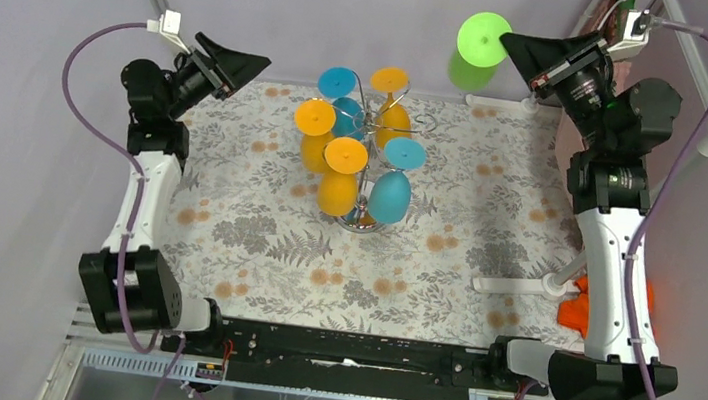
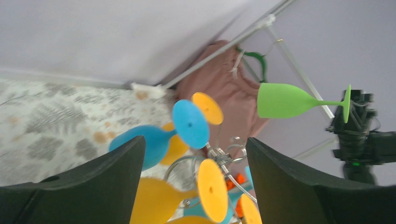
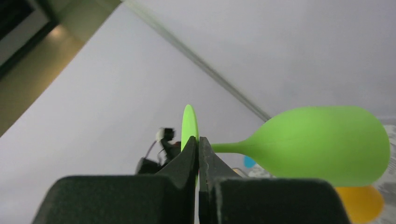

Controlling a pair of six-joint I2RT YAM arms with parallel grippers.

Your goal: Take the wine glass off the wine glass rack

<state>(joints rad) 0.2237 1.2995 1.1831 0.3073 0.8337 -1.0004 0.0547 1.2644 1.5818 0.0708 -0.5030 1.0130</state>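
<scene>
— Glass first: where is the green wine glass (image 3: 322,142) hanging?
— Right jaws are pinching its foot, closing on the rim; the bowl is sticking out sideways beyond them.
— And the wine glass rack (image 1: 422,124)?
— Standing on the counter (image 1: 490,206), well apart from those jaws, carrying blue glasses (image 1: 390,196) and orange glasses (image 1: 337,193). Left jaws are gaping wide, holding nothing, facing it.

left gripper (image 1: 257,61) aloft, jaws wide apart | right gripper (image 1: 507,40) high at far right, clamped closed
</scene>
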